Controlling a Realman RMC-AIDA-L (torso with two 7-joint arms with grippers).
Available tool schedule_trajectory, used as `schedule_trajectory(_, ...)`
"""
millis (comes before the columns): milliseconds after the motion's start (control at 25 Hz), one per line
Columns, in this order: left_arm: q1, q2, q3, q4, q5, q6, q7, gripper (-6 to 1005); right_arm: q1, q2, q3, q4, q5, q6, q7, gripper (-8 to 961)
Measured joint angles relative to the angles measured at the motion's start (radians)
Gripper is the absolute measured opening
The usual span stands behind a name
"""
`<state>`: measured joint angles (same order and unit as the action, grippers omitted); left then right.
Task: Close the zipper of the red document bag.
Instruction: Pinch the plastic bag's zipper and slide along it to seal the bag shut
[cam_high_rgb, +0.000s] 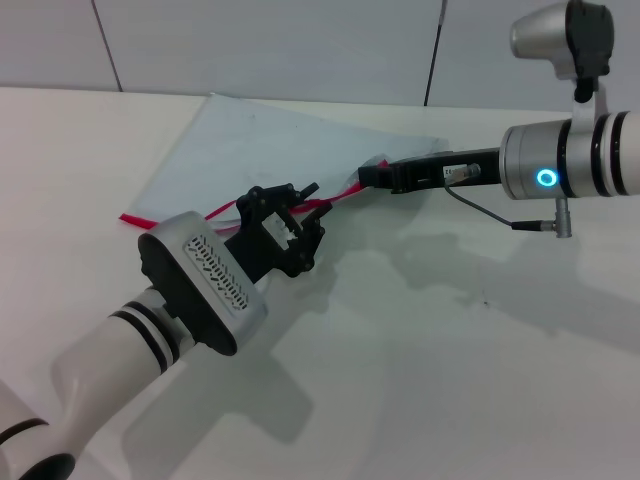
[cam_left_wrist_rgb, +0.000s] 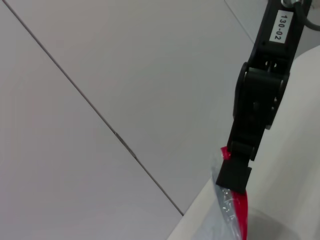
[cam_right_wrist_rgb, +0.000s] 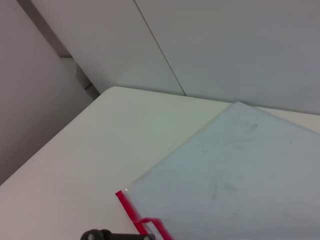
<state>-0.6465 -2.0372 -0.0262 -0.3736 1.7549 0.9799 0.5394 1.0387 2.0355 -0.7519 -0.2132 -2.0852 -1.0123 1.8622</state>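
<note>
Translucent blue-grey bag (cam_high_rgb: 270, 140) lies partly on white table (cam_high_rgb: 450, 360), its red zipper (cam_high_rgb: 225, 210) along the near edge. My right gripper (cam_high_rgb: 372, 176) is clamped on the zipper's end; my left gripper (cam_high_rgb: 318, 207) sits mid-zipper, finger spread unclear.

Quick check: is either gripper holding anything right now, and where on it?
The right gripper is shut on the red document bag, pinching the end of its zipper edge. The left gripper sits at the zipper mid-length; its grip cannot be told.
</note>
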Motion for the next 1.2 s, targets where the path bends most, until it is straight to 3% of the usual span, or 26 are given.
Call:
schedule_trajectory(760, -0.004, 0.002, -0.008, 0.005, -0.002, -0.011, -0.004, 83, 0.003, 0.0, 0.001, 0.011, 0.006, 0.0, -0.011, 26)
schedule_trajectory(1200, 0.003, 0.002, -0.002, 0.001, -0.002, -0.012, -0.004, 84, -0.036, -0.005, 0.012, -0.016, 0.06, 0.001, -0.024, 25)
